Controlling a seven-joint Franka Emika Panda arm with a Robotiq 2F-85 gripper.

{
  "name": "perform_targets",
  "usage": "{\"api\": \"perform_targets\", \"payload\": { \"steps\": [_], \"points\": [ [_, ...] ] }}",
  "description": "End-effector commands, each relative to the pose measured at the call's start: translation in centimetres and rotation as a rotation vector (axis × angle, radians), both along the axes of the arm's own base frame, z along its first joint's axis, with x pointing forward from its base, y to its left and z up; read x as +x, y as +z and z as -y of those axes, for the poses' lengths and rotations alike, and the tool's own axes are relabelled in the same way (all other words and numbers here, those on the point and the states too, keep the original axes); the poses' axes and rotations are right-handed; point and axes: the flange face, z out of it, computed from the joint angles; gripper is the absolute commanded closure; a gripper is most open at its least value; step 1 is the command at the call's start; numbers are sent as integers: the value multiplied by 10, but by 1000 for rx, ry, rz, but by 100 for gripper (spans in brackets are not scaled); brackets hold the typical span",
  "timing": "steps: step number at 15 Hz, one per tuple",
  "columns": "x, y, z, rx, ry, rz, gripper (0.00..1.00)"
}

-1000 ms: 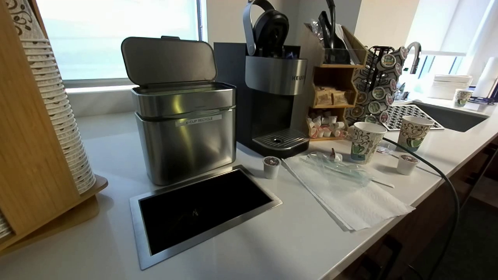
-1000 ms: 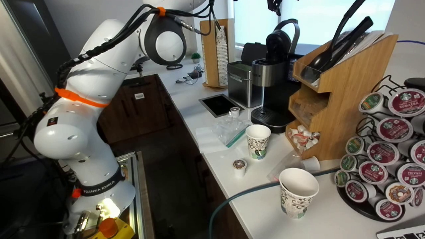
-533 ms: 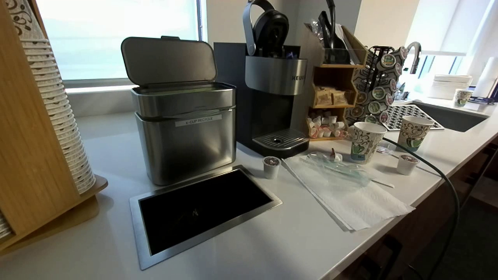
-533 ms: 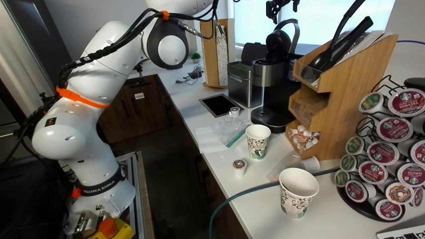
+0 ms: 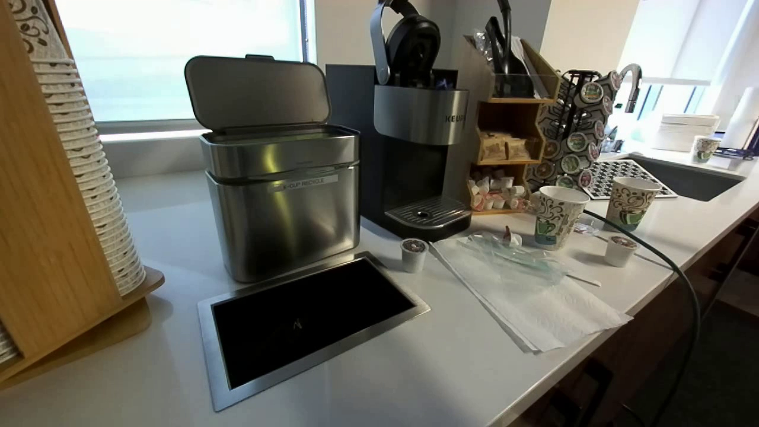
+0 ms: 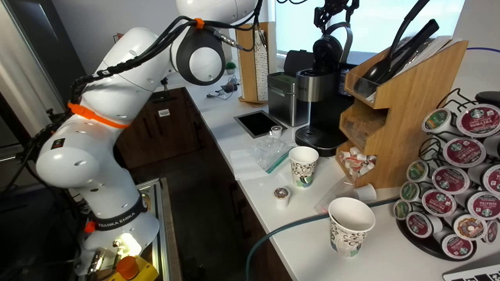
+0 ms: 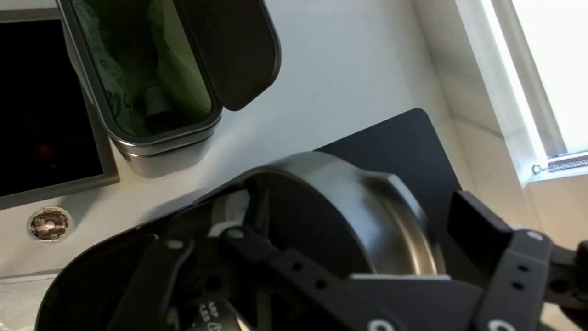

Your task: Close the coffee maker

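The coffee maker [image 5: 421, 115] stands upright on the counter, dark with a grey front panel. It also shows in an exterior view [image 6: 316, 88]. Its black lid [image 6: 327, 47] is raised, and its silver handle [image 6: 349, 37] stands up in both exterior views. My gripper [image 6: 336, 24] is open at the top of that view, right at the raised lid and handle. In the wrist view the open gripper [image 7: 358, 230] has the silver handle [image 7: 386, 216] between its fingers, with the right pad [image 7: 477, 225] apart from it. The left fingertip is dark against the machine; contact there cannot be told.
A steel canister [image 5: 284, 219] with its lid up stands beside the machine. A wooden organizer [image 6: 424, 97] with upright utensils stands on its other side. Paper cups [image 6: 304, 166], coffee pods [image 6: 281, 197], a plastic bag [image 6: 269, 150] and a pod carousel [image 6: 437, 203] are on the counter.
My gripper has come down from the top edge to the raised lid and handle. The arm has shifted with it. The coffee maker and its lid have not moved.
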Motion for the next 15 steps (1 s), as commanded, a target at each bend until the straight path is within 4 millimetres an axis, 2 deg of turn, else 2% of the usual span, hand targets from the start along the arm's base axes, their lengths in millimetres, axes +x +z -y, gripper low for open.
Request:
{"api": "perform_targets", "payload": {
  "steps": [1,8,15],
  "points": [
    [-5,-5,-2,65,17,-76,0],
    [-14,-8,-1,103,32,-163,0],
    [-28,-2,-16,118,62,-239,0]
  ]
}}
